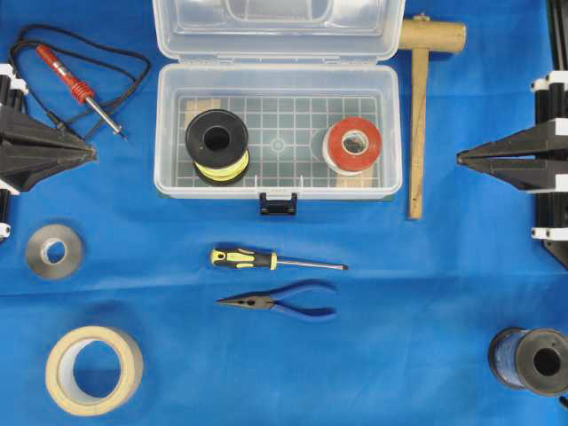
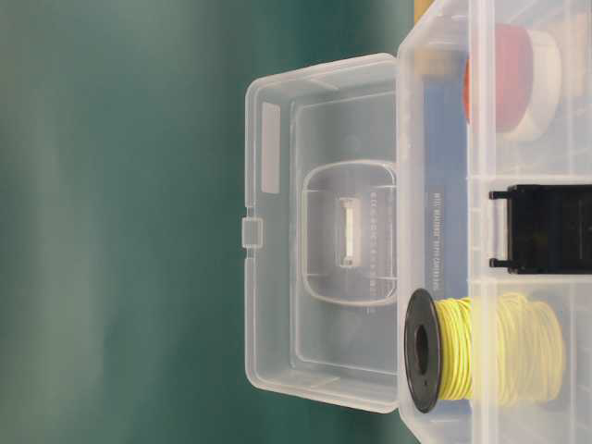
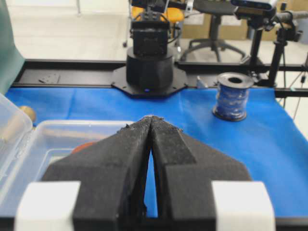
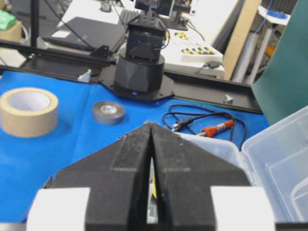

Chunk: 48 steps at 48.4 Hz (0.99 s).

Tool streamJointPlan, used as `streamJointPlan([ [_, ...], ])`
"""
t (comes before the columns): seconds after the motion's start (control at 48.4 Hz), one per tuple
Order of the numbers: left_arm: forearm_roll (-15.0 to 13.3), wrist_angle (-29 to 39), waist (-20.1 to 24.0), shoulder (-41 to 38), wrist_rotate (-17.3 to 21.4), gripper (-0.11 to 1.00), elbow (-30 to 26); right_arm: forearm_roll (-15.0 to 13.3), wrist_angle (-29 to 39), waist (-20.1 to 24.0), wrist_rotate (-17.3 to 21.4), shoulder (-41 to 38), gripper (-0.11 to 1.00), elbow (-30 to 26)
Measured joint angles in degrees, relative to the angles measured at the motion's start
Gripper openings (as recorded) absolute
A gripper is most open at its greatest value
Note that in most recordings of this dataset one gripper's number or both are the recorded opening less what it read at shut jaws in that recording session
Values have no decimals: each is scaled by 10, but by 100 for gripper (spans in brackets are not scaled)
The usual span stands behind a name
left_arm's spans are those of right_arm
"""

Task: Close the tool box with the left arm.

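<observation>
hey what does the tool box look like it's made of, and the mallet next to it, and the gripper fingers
The tool box: clear, glossy plastic, since the spools and grid base show through its walls. Its latch looks like opaque black plastic. The mallet: probably bare wood, judging by its matte tan, unpainted surface. The left gripper fingers: black with a rough, grainy matte face, maybe foam or rubber padding; I can't tell which.

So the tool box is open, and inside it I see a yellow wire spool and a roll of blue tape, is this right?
Not quite: the tape roll inside the tool box is red, not blue, as the overhead view shows. The rest holds: the lid is open and the yellow wire spool sits in the base. The blue spool stands outside on the cloth.
</observation>
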State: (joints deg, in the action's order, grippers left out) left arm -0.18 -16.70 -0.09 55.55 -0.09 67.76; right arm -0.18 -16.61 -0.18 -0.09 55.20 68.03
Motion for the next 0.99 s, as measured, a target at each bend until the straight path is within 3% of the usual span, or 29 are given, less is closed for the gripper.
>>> streamJointPlan([
  [0.289, -15, -25, 32, -8, 41, 0, -47, 0, 3, -18, 1, -4, 0, -21],
  [0.579, -17, -25, 159, -79, 47, 2, -120, -1, 19, -37, 1, -5, 0, -21],
  [0.682, -18, -2, 206, -122, 47, 24, -156, 0, 24, -39, 0, -5, 0, -21],
  [0.888, -19, 70, 278, -229, 48, 80, -246, 0, 36, -41, -2, -6, 0, -21],
  [0.93, -18, 92, 292, -255, 54, 87, -270, 0, 39, -42, -2, -6, 0, -21],
  [0.992, -19, 120, 310, -293, 55, 89, -301, 0, 42, -44, -2, -8, 0, -21],
])
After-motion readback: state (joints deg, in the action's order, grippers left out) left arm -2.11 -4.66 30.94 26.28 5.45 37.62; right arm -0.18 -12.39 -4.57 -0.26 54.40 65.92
